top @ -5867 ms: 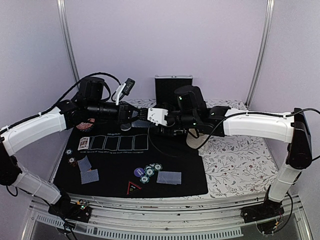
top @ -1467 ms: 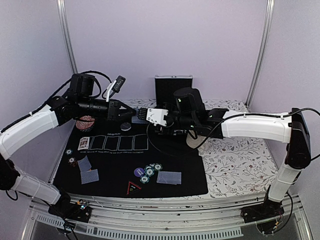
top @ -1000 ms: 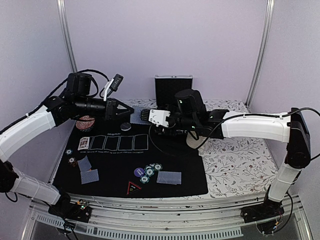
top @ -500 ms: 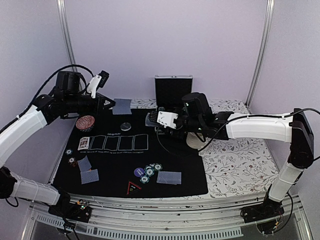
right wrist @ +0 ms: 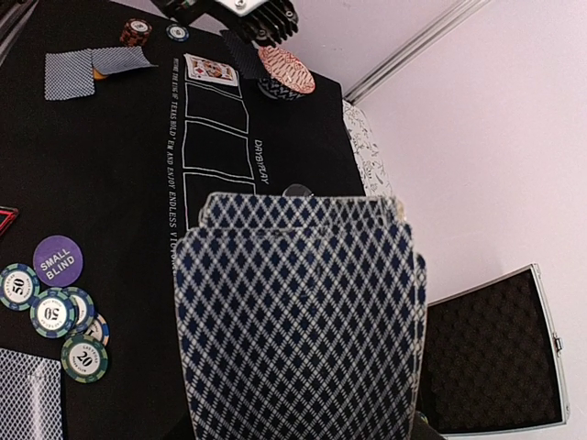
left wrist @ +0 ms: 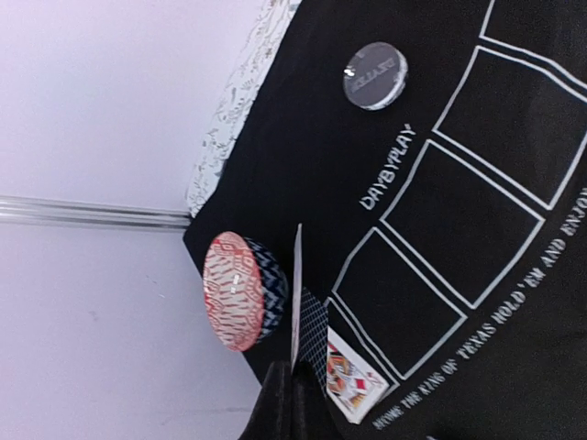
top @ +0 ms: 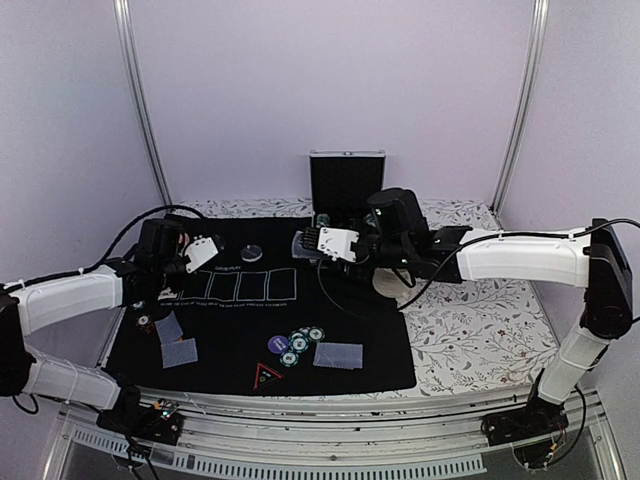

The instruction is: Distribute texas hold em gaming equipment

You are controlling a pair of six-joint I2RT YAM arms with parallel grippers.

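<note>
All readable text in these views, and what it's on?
"DAYBYPLAY": black mat.
"THE KING OF TEXAS HOLD 'EM AND ENJOY ENDLESS": mat border, ends cut off.
"SMALL BLIND": purple button.
"50": two chips.
"20": third chip.
Clear round button: "DEALER", mirrored.

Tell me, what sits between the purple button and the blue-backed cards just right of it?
A cluster of green-and-white poker chips lies between the purple button and the blue-backed cards, clearest in the top view.

Patterned bowl (left wrist: 240,291), black mat (left wrist: 440,302), open case (right wrist: 486,357)
</note>
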